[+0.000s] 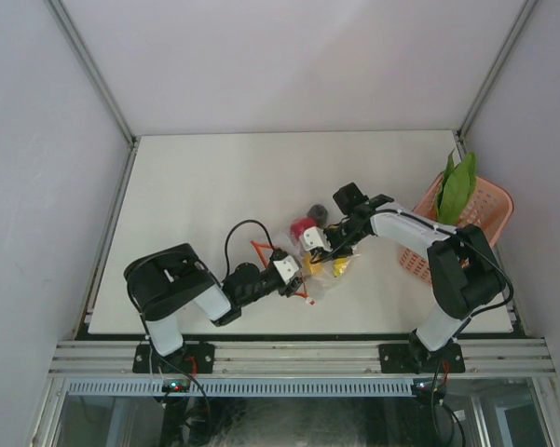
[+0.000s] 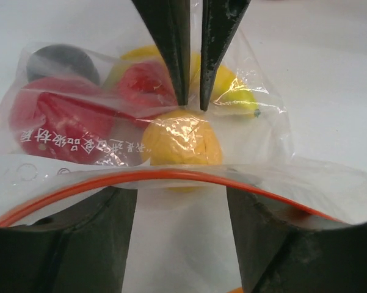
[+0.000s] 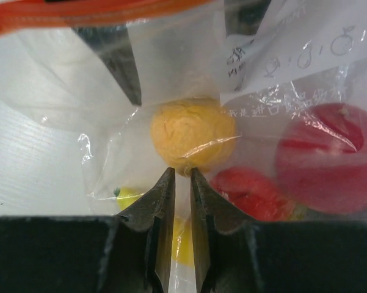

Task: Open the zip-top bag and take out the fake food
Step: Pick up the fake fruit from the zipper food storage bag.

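Observation:
The zip-top bag [image 1: 319, 277] lies between both grippers, its red-orange zipper strip [image 2: 171, 175] arching across the left wrist view. Inside it are an orange ball [image 2: 182, 137], red fruits [image 2: 61, 119], a yellow banana [image 2: 232, 88] and a dark ball [image 2: 61, 61]. My left gripper [image 2: 182, 201] is open at the bag's mouth, its fingers spread wide behind the plastic. My right gripper [image 3: 182, 172] is shut on a fold of the bag's film just in front of the orange ball [image 3: 192, 134]. A white label [image 3: 293, 49] shows on the bag.
A pink lattice basket [image 1: 489, 209] stands at the right edge of the table with the green leafy vegetable [image 1: 457, 186] sticking out of it. The white table [image 1: 214, 186] is walled on three sides.

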